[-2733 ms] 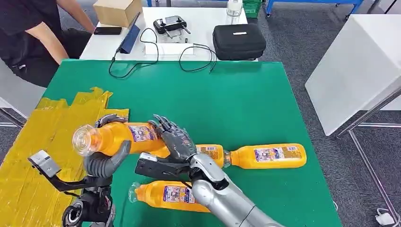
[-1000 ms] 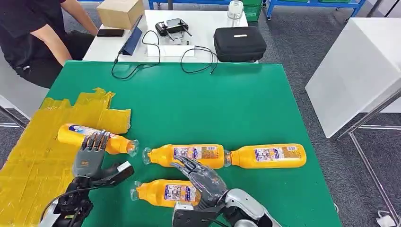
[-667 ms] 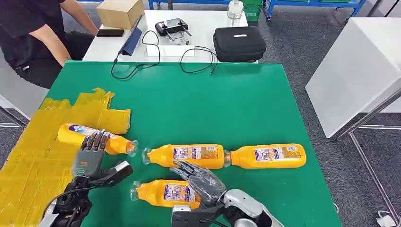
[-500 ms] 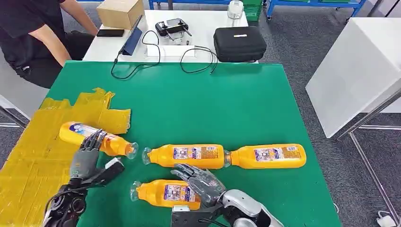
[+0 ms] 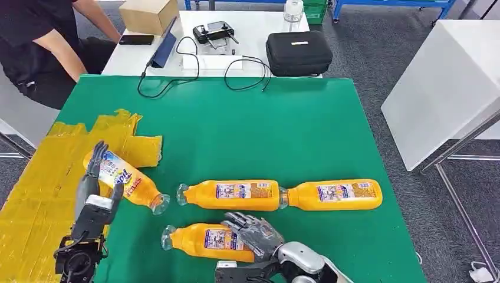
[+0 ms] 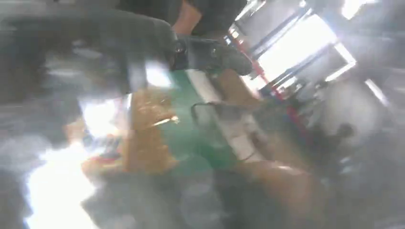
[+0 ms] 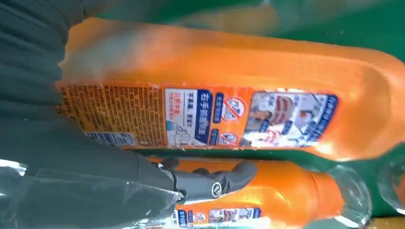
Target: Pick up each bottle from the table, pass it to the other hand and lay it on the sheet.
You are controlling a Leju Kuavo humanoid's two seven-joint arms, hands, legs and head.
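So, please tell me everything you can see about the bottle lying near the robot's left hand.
The orange bottle lies on its side, slanted, its clear cap end pointing toward the table's middle. It looks like plastic, with a white and blue label. Its base end rests on the yellow sheet, its cap end over the green table. The left hand is right by it; contact cannot be told.

At the far end of the green table stands a white table (image 5: 253,59). On it, from left to right, lie a brown cardboard box (image 5: 147,15), a black phone (image 5: 136,39), a dark blue tablet propped on edge (image 5: 163,47), a black handheld controller (image 5: 214,30) and a black zipped case (image 5: 298,52). Black cables (image 5: 194,73) trail onto the green surface. A person in a black shirt (image 5: 35,41) sits at the left. A white cabinet (image 5: 448,76) stands at the right.
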